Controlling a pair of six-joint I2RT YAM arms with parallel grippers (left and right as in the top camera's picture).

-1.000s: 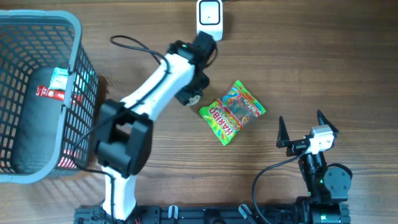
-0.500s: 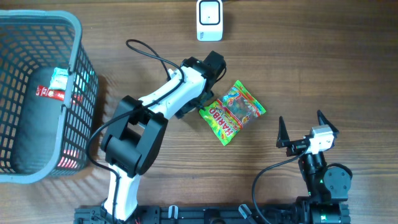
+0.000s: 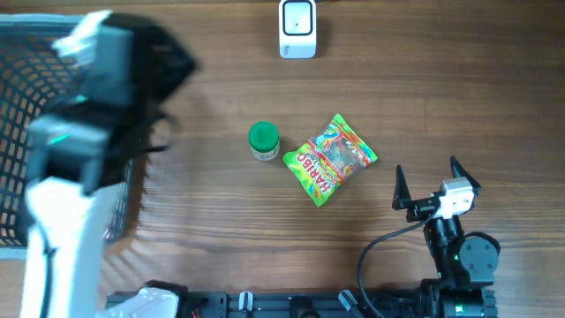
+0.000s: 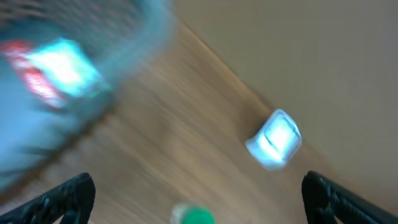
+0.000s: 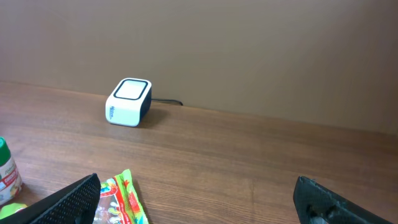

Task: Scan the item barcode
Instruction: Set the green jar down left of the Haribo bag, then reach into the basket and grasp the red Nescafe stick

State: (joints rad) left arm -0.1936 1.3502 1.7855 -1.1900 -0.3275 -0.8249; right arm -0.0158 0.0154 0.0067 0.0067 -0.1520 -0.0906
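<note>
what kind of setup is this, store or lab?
Likely a mock checkout station in a lab: a white barcode scanner, a grey shopping basket and a Haribo bag on a wooden table.

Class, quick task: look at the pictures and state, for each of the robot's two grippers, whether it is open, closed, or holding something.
Left gripper: open, holding nothing.
Right gripper: open, holding nothing.

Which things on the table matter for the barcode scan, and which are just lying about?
For the job:
- white scanner
- green-capped bottle
- Haribo candy bag

Probably also for the job:
- grey basket at the left edge; its contents are hidden or too blurred to judge
</note>
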